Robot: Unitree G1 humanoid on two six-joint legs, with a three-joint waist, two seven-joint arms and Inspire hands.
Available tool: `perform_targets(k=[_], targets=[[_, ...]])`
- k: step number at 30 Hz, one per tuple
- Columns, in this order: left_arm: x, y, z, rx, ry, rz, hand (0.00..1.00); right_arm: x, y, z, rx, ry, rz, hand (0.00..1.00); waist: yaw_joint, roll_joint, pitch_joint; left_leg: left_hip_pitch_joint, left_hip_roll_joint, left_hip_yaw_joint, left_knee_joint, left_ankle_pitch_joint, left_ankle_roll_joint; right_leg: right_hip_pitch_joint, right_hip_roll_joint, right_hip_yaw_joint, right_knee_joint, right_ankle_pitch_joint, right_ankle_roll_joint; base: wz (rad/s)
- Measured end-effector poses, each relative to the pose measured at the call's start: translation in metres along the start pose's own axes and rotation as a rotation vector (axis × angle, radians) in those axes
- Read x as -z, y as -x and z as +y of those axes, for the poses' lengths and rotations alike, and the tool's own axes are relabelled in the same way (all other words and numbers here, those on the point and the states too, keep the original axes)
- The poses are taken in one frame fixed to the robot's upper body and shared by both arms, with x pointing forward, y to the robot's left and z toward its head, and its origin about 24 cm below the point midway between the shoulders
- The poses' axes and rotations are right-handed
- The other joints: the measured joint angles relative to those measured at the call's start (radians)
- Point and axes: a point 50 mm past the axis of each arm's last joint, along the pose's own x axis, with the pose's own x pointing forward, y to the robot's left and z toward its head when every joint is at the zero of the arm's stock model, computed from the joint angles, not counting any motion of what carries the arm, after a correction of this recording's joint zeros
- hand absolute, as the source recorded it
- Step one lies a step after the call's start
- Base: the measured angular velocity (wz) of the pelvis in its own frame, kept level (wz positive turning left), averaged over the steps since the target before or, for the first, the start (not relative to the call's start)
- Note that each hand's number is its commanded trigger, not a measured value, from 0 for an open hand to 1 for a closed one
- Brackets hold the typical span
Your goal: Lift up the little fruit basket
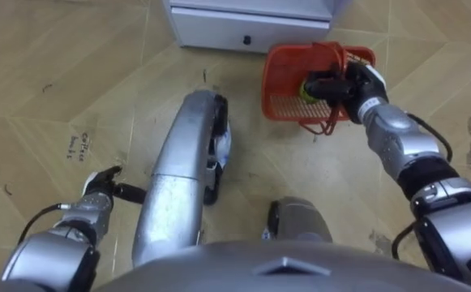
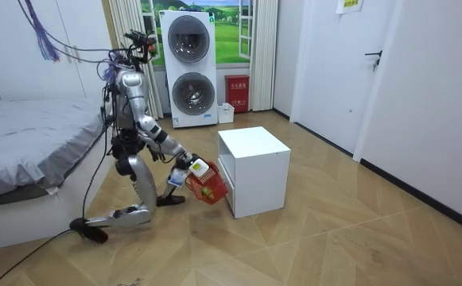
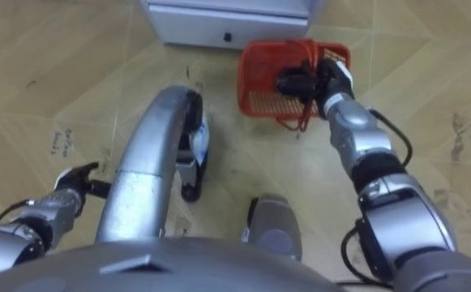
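Nearest, at the lower left, the left hand [image 1: 104, 188] hangs low over the wooden parquet floor [image 1: 49, 73], holding nothing. It is spread open.

At the far right, the right hand [image 1: 350, 84] is curled round the wire handle of the red plastic mesh fruit basket [image 1: 288, 75]. A yellow-green fruit [image 1: 306, 88] lies inside, just beside the hand; its kind cannot be told.

The basket is just in front of the white cabinet [image 1: 243, 23], below the drawer with its small dark knob [image 1: 246, 39].

In the room view the robot kneels low between the grey-covered bed [image 2: 24, 143] and the cabinet. The basket there is tilted and appears clear of the floor, close by the cabinet's near corner on the room view's left.
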Motion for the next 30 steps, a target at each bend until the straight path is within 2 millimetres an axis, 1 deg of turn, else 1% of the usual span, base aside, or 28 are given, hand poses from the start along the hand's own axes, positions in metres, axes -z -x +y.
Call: perform_targets(k=[1,2,3,4,5,6,7,8,9,10,11,12,13,14,15,16,17,18,19,20,21,22,23,24,26,27,28,30], targets=[[0.001,0.0,0.0,-0.01,0.006,0.002,0.0,-0.001,0.0,0.002,-0.007,0.005,-0.004,1.0,0.005,-0.001,-0.0005,0.049,0.001,0.0,-0.083,0.023,0.001,0.03,-0.001,-0.005,-0.117,0.022,0.004,-0.28],[0.004,0.0,0.001,-0.018,0.015,0.005,0.0,0.0,0.0,0.006,-0.024,0.018,-0.005,1.0,0.003,-0.007,-0.0031,0.1,-0.001,-0.001,-0.169,0.048,0.0,0.057,-0.009,-0.011,-0.222,0.043,0.007,-0.32],[0.005,0.001,0.002,-0.02,0.017,0.006,0.0,0.001,0.001,0.007,-0.034,0.027,-0.007,1.0,0.003,-0.01,-0.005,0.125,-0.001,-0.004,-0.211,0.062,-0.004,0.062,-0.014,-0.015,-0.272,0.042,0.005,-0.5],[0.01,0.001,0.003,-0.026,0.022,0.012,0.0,0.004,0.003,0.011,-0.061,0.044,-0.009,1.0,0.006,-0.01,-0.0051,0.17,-0.004,-0.027,-0.285,0.09,-0.016,0.057,-0.026,-0.023,-0.351,0.034,-0.004,-0.77],[0.018,0.002,0.006,-0.037,0.025,0.029,0.0,0.003,0.005,0.017,-0.093,0.066,-0.023,1.0,0.008,-0.01,-0.005,0.216,-0.007,-0.061,-0.351,0.118,-0.036,0.049,-0.035,-0.036,-0.432,0.019,-0.007,-0.85],[0.022,0.003,0.008,-0.044,0.027,0.043,0.0,0.005,0.007,0.019,-0.103,0.076,-0.026,1.0,0.008,-0.01,-0.0053,0.24,-0.011,-0.081,-0.379,0.134,-0.048,0.053,-0.034,-0.041,-0.484,0.013,-0.007,-0.76],[0.029,0.004,0.012,-0.062,0.021,0.065,0.0,0.01,0.012,0.023,-0.127,0.084,-0.031,1.0,0.006,-0.02,-0.0147,0.278,-0.02,-0.108,-0.433,0.166,-0.066,0.089,-0.029,-0.062,-0.587,0.017,0.001,-0.45],[0.029,0.004,0.018,-0.077,0.002,0.066,0.0,0.014,0.019,0.024,-0.149,0.088,-0.038,1.0,-0.001,-0.028,-0.02,0.303,-0.015,-0.101,-0.48,0.196,-0.079,0.131,-0.019,-0.093,-0.683,0.03,0.008,-0.23],[0.027,0.004,0.02,-0.083,-0.008,0.061,0.0,0.014,0.021,0.023,-0.16,0.089,-0.039,1.0,-0.007,-0.028,-0.0198,0.312,-0.009,-0.1,-0.5,0.208,-0.08,0.146,-0.012,-0.111,-0.72,0.039,0.007,0.13],[0.022,0.003,0.024,-0.091,-0.018,0.041,0.0,0.017,0.026,0.022,-0.183,0.091,-0.035,1.0,-0.014,-0.036,-0.0212,0.329,0.003,-0.096,-0.548,0.236,-0.089,0.167,-0.001,-0.14,-0.778,0.054,0.002,0.36],[0.018,0.003,0.024,-0.091,-0.017,0.022,0.0,0.019,0.03,0.02,-0.199,0.104,-0.028,1.0,-0.01,-0.04,-0.0226,0.344,0.004,-0.097,-0.595,0.266,-0.095,0.185,0.006,-0.159,-0.827,0.064,-0.002,0.38],[0.018,0.003,0.023,-0.088,-0.016,0.019,0.0,0.02,0.033,0.02,-0.211,0.116,-0.025,1.0,-0.007,-0.042,-0.023,0.354,0.005,-0.097,-0.618,0.279,-0.098,0.194,0.006,-0.171,-0.847,0.069,-0.005,0.28],[0.019,0.004,0.022,-0.085,-0.014,0.016,0.0,0.021,0.036,0.021,-0.243,0.134,-0.023,1.0,0.001,-0.042,-0.0237,0.377,0.007,-0.098,-0.662,0.306,-0.103,0.212,0.01,-0.184,-0.883,0.082,-0.009,0.14],[0.024,0.005,0.022,-0.086,-0.015,0.025,0.0,0.022,0.04,0.025,-0.278,0.134,-0.029,1.0,0.005,-0.042,-0.0242,0.404,0.007,-0.106,-0.709,0.336,-0.108,0.227,0.017,-0.197,-0.909,0.106,-0.01,0.12],[0.027,0.005,0.023,-0.086,-0.017,0.031,0.0,0.022,0.042,0.027,-0.294,0.132,-0.032,1.0,0.004,-0.042,-0.0245,0.421,0.007,-0.113,-0.736,0.352,-0.112,0.234,0.021,-0.204,-0.917,0.121,-0.014,0.12],[0.032,0.006,0.023,-0.086,-0.02,0.044,0.0,0.024,0.044,0.029,-0.322,0.128,-0.034,1.0,0.001,-0.042,-0.0244,0.462,0.014,-0.145,-0.8,0.383,-0.13,0.231,0.024,-0.223,-0.89,0.155,-0.009,0.06],[0.038,0.007,0.023,-0.085,-0.02,0.058,0.0,0.027,0.048,0.031,-0.341,0.122,-0.031,1.0,-0.004,-0.035,-0.0235,0.497,0.02,-0.203,-0.857,0.412,-0.158,0.207,0.02,-0.22,-0.844,0.162,-0.016,-0.16],[0.041,0.008,0.022,-0.084,-0.016,0.062,0.0,0.024,0.048,0.032,-0.352,0.126,-0.044,1.0,0.004,-0.031,-0.0228,0.504,0.022,-0.237,-0.878,0.425,-0.171,0.184,0.012,-0.209,-0.852,0.145,-0.023,-0.71],[0.05,0.009,0.019,-0.076,0.004,0.085,0.0,0.009,0.049,0.036,-0.379,0.151,-0.106,1.0,0.011,-0.03,-0.0274,0.496,0.033,-0.256,-0.886,0.445,-0.195,0.141,-0.011,-0.189,-0.893,0.108,-0.036,-0.55],[0.058,0.011,0.015,-0.06,0.003,0.115,0.0,0.007,0.053,0.033,-0.378,0.164,-0.129,1.0,-0.021,-0.007,-0.0286,0.488,0.047,-0.222,-0.881,0.458,-0.195,0.14,0.013,-0.22,-0.876,0.123,-0.051,-0.24],[0.06,0.011,0.016,-0.055,-0.002,0.122,0.0,0.011,0.055,0.031,-0.374,0.162,-0.112,1.0,-0.028,-0.002,-0.0309,0.494,0.062,-0.191,-0.886,0.471,-0.191,0.149,0.02,-0.229,-0.878,0.124,-0.052,0.33],[0.062,0.012,0.017,-0.049,-0.009,0.127,0.0,0.019,0.057,0.028,-0.375,0.163,-0.072,1.0,-0.022,-0.004,-0.0297,0.514,0.092,-0.132,-0.889,0.479,-0.18,0.168,0.033,-0.244,-0.886,0.128,-0.06,0.27],[0.066,0.013,0.017,-0.048,-0.009,0.137,0.0,0.022,0.059,0.026,-0.389,0.165,-0.053,1.0,-0.021,-0.005,-0.0313,0.532,0.113,-0.085,-0.896,0.48,-0.179,0.189,0.044,-0.255,-0.902,0.133,-0.071,0.16],[0.067,0.013,0.016,-0.046,-0.008,0.137,0.0,0.022,0.06,0.027,-0.398,0.167,-0.056,1.0,-0.021,-0.006,-0.0319,0.541,0.122,-0.071,-0.904,0.48,-0.179,0.197,0.047,-0.263,-0.91,0.136,-0.076,0.1],[0.077,0.016,0.017,-0.036,-0.011,0.173,0.0,0.014,0.066,0.029,-0.437,0.176,-0.093,1.0,-0.017,-0.014,-0.0346,0.564,0.14,-0.035,-0.929,0.484,-0.171,0.218,0.057,-0.268,-0.94,0.146,-0.094,0.0],[0.08,0.017,0.017,-0.031,-0.012,0.183,0.0,0.012,0.067,0.03,-0.449,0.182,-0.102,1.0,-0.012,-0.018,-0.0364,0.569,0.14,-0.028,-0.932,0.483,-0.169,0.223,0.057,-0.265,-0.949,0.148,-0.099,-0.13],[0.083,0.017,0.016,-0.022,-0.014,0.191,0.0,0.008,0.07,0.03,-0.469,0.198,-0.122,1.0,-0.002,-0.021,-0.0376,0.578,0.14,-0.019,-0.933,0.479,-0.163,0.232,0.056,-0.256,-0.961,0.153,-0.096,-0.15],[0.081,0.017,0.017,-0.014,-0.024,0.184,0.0,0.001,0.075,0.032,-0.506,0.224,-0.149,1.0,0.004,-0.025,-0.0394,0.59,0.142,0.003,-0.931,0.472,-0.153,0.252,0.055,-0.25,-0.986,0.162,-0.085,-0.05]])
